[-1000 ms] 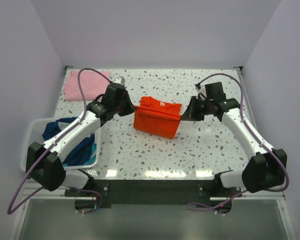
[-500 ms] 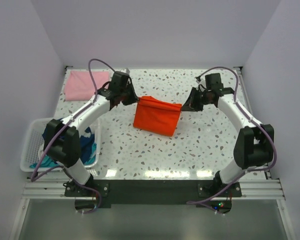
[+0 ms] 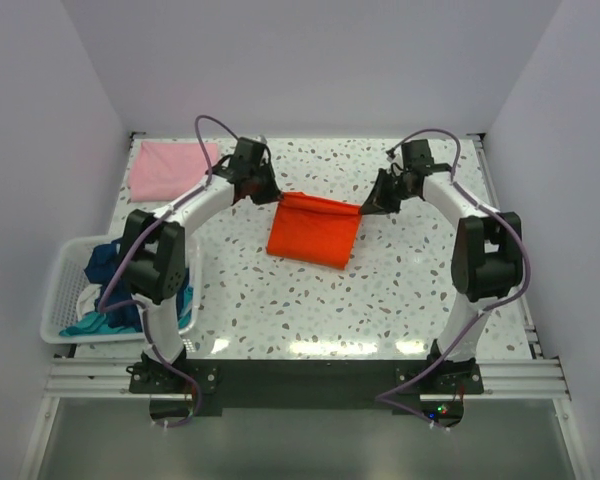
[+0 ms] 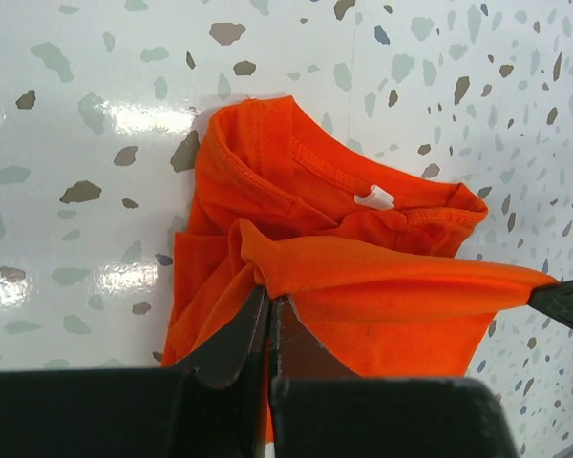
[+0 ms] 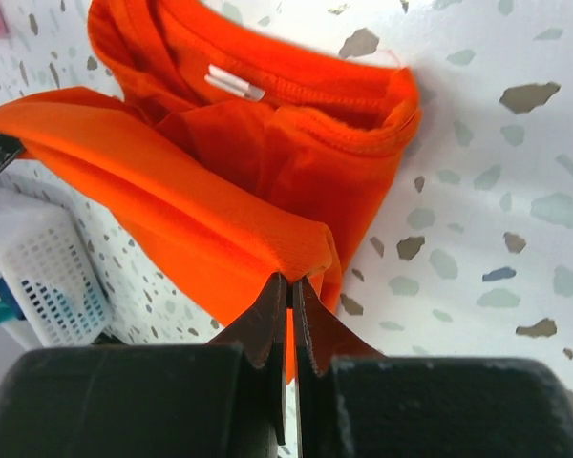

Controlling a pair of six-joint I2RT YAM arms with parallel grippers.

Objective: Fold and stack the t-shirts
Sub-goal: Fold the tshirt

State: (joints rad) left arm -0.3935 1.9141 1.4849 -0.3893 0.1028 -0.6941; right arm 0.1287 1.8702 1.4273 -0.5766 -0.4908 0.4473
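Observation:
The bright orange-red t-shirt (image 3: 312,230) lies partly folded at the middle of the table, its top layer stretched between both arms. My left gripper (image 3: 275,197) is shut on the shirt's left corner (image 4: 267,286). My right gripper (image 3: 364,208) is shut on the opposite corner (image 5: 291,272). Both wrist views show the collar and white label (image 4: 374,198) lying on the table under the lifted fold. A pale pink t-shirt (image 3: 170,168) lies folded at the far left corner. Dark blue and teal t-shirts (image 3: 110,275) fill the basket.
A white slatted basket (image 3: 68,290) stands at the left near edge, beside the left arm's base. White walls close the table at the back and both sides. Purple cables loop over both arms.
Both grippers have carried the shirt's held edge toward the far side of the table, drawing the fold over the collar. The arms have stretched further back.

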